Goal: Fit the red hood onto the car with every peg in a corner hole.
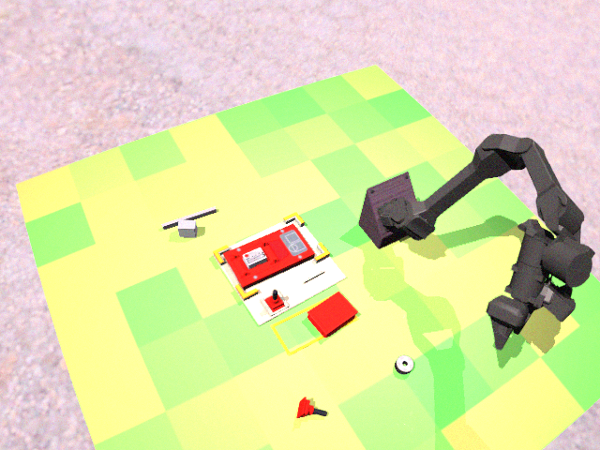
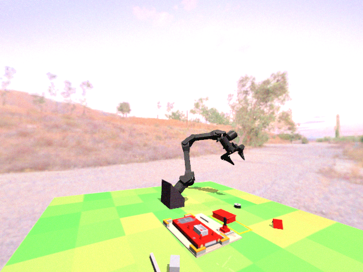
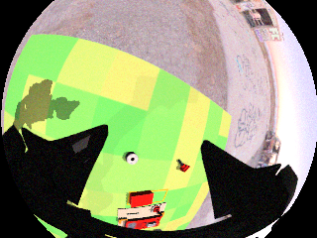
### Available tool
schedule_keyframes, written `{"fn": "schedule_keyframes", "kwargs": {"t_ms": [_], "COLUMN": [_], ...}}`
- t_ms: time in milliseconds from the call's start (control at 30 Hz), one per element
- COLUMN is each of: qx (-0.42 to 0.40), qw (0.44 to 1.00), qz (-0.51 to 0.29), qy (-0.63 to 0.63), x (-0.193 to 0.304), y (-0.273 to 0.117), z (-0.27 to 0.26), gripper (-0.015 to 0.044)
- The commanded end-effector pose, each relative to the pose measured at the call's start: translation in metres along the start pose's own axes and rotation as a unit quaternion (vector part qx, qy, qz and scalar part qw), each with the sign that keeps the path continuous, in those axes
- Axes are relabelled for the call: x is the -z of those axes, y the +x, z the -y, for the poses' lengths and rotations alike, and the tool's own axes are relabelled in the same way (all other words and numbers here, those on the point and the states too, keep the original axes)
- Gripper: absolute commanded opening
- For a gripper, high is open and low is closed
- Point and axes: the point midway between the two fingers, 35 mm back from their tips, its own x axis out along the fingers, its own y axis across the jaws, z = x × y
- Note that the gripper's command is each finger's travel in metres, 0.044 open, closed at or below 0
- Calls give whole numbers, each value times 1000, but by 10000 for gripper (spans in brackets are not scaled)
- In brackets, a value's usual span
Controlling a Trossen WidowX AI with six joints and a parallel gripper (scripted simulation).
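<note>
The red hood (image 1: pixel 332 313) (image 2: pixel 223 215) (image 3: pixel 141 198) lies flat on the table beside the jig (image 1: pixel 332 278) (image 2: pixel 234 237), roof up, over one end of a yellow outline. The red chassis (image 1: pixel 283 265) (image 2: pixel 182 224) sits in the jig between yellow corner pieces. The white and grey engine block (image 1: pixel 254 257) (image 2: pixel 200 229) stands on its deck, with short pegs around it; they are tiny in view. My gripper (image 2: pixel 239 161) (image 3: pixel 157 138) is open and empty, high above the table and well away from the hood. The hood's corner holes cannot be made out.
A red piece with a black stem (image 1: pixel 275 303) (image 2: pixel 224 229) stands on the jig plate. A black-and-white wheel (image 1: pixel 406 365) (image 2: pixel 237 205) (image 3: pixel 129 159) and another red piece (image 1: pixel 304 409) (image 2: pixel 277 224) lie beyond the hood. A grey block (image 1: pixel 187 228) and a bar (image 1: pixel 190 218) lie on the table beside the jig.
</note>
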Motion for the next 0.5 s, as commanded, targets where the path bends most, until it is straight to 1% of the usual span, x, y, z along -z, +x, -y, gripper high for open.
{"fn": "schedule_keyframes", "kwargs": {"t_ms": [0,267,467], "qx": [-4,-4,13], "qw": [998,977,945], "qz": [-39,-137,-211], "qy": [51,162,251], "x": [22,85,144], "y": [24,68,83], "z": [9,37,58], "gripper": [440,440,440]}}
